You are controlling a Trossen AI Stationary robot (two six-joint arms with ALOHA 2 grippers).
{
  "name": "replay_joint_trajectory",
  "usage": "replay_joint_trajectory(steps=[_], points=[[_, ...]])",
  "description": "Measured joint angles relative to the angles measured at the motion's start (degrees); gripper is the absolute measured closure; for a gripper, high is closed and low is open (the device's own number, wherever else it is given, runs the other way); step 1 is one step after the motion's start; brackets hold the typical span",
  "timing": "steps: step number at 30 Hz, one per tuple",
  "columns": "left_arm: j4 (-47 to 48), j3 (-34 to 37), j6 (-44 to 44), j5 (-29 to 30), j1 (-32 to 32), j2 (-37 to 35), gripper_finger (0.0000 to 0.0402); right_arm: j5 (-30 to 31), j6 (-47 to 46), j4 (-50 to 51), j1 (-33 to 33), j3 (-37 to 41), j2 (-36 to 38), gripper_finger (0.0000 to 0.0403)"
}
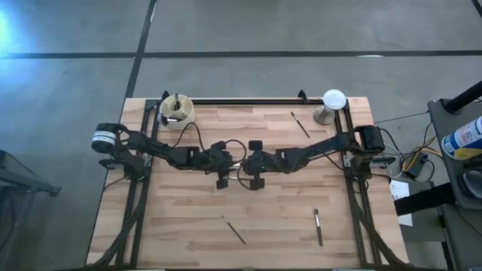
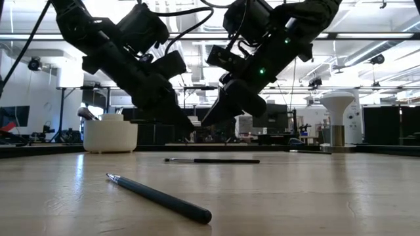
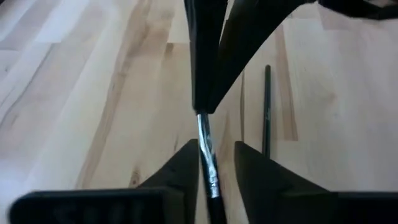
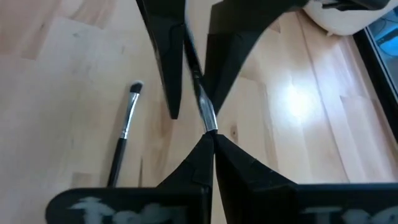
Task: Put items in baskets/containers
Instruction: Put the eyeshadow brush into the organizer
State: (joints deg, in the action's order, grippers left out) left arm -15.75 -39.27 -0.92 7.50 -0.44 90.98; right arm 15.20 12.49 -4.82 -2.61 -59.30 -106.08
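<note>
dark brush [image 4: 200,99] pinched in right hand [image 4: 210,138], left hand [image 3: 214,162] half-open around it

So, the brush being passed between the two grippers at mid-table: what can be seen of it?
The brush is a thin stick with a dark handle and a shiny metal ferrule, held in the air above the wooden table. The right gripper is shut on one end. The left gripper has its fingers on either side of the other end, not yet touching it. Its bristle tip is hidden.
</note>
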Motion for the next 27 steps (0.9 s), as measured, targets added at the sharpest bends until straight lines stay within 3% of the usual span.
replay_joint_trajectory(steps=[5,9,17,21,27], points=[[0.2,-0.4,0.3,0.0,0.6,0.0,0.0384,0.1,0.2,0.2,-0.1,0.1,0.0,0.0395],[-0.4,-0.4,0.1,0.6,1.1,0.0,0.0383,1.2,-0.3,0.1,-0.1,0.2,0.1,0.0394],[-5.6,1.5,0.3,5.5,2.7,0.0,0.0385,13.8,-1.5,1.6,-2.2,0.0,1.9,0.0347],[-12.4,4.0,-1.0,6.1,4.8,-0.1,0.0385,19.7,-1.6,3.1,-4.2,0.9,5.3,0.0317],[-30.4,10.6,-3.9,8.0,8.4,-0.1,0.0385,22.3,-2.5,3.1,-5.7,4.1,10.8,0.03]])
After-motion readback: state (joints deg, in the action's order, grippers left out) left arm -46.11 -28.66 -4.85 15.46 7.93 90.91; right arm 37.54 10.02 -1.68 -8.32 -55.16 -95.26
